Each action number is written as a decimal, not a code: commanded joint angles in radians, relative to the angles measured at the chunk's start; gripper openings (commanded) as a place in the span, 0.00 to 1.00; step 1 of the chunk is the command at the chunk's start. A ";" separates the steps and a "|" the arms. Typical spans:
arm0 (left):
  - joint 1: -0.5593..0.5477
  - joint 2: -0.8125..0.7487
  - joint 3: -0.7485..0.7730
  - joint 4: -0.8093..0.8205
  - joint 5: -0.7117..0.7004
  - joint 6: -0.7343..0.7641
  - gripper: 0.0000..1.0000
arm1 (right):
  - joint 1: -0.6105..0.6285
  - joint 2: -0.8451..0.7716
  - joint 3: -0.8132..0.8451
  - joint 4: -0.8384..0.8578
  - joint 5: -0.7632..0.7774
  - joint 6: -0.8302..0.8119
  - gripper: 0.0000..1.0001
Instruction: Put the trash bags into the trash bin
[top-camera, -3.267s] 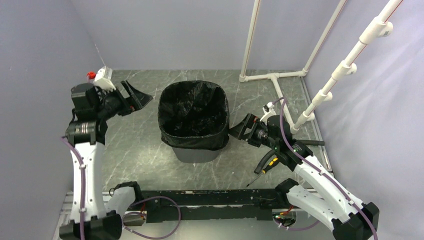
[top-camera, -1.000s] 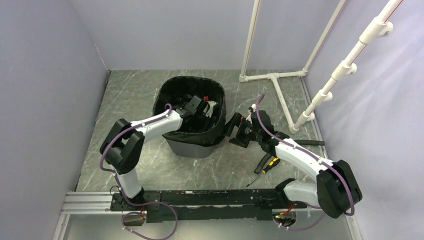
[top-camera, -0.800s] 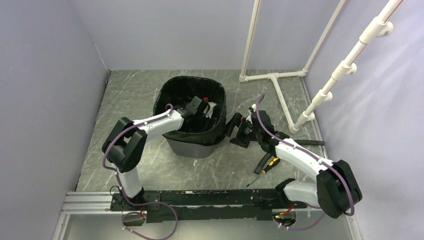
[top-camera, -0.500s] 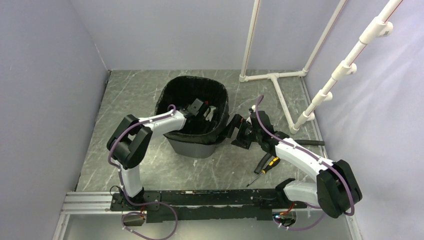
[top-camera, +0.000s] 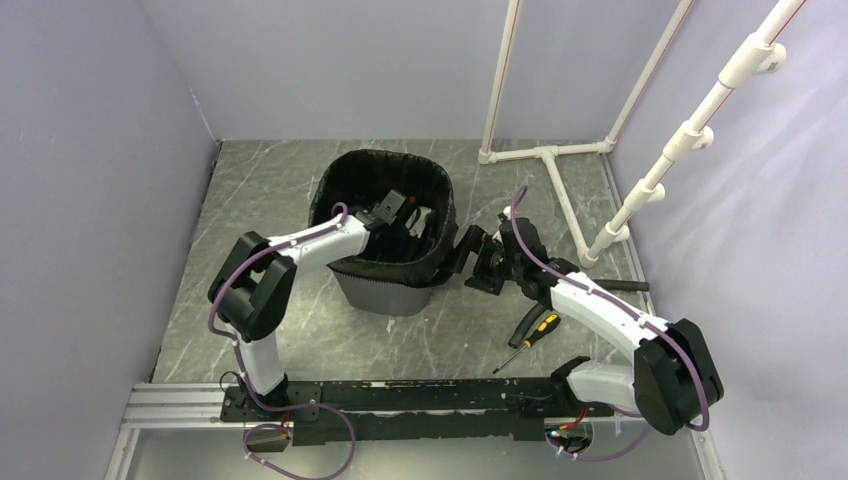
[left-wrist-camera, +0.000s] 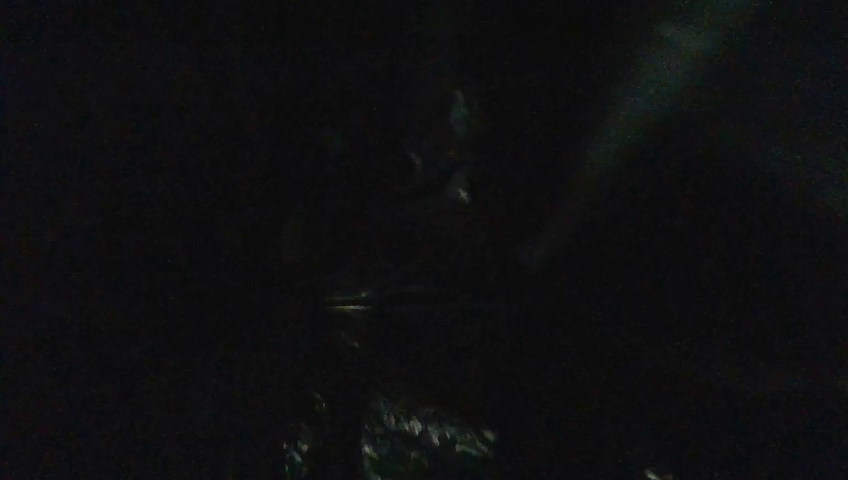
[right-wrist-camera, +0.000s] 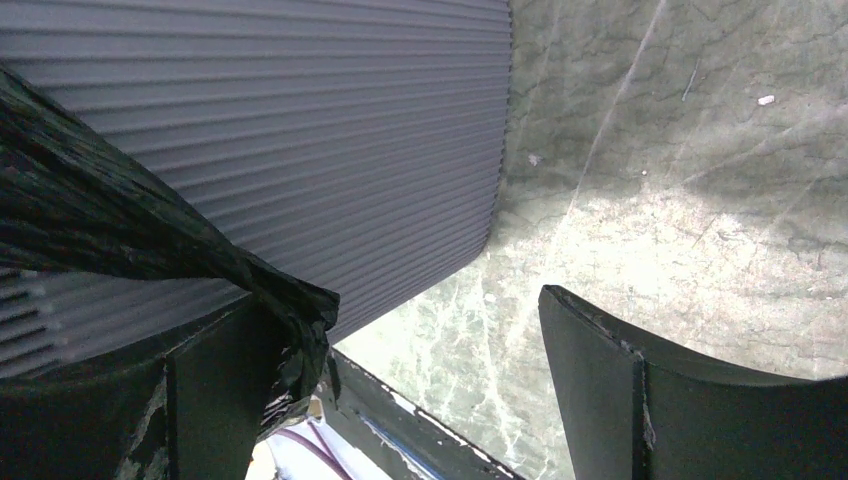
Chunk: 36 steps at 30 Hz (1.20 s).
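Trash bags still line trash bin; left gripper, now inside, jaws unreadable; right gripper splayed.

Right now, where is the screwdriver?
In the top view, the screwdriver lies on the table, to the right of the bin and close beside the right arm.

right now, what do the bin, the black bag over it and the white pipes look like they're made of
Trash bin: dark grey plastic, matte, going by its fine, even moulded ribs.
Trash bag: thin black plastic film, glossy, shown by wrinkles and bright glints.
White pipes: probably PVC tubing, smooth, joined by matching fittings.
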<state>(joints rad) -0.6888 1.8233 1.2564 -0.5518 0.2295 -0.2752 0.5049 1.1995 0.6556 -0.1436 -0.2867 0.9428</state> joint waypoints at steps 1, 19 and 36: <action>-0.005 -0.110 0.101 -0.016 -0.003 0.006 0.81 | -0.001 -0.047 0.042 0.021 0.007 -0.010 0.99; -0.006 -0.294 0.223 -0.049 -0.014 0.051 0.92 | -0.019 -0.157 0.097 -0.121 0.152 -0.059 0.99; 0.347 -0.604 0.295 -0.137 -0.231 0.034 0.93 | -0.020 -0.245 0.493 -0.320 0.216 -0.327 0.86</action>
<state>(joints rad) -0.5751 1.3018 1.5917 -0.6636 0.0395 -0.1791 0.4873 0.9470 0.9855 -0.4633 -0.0013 0.7204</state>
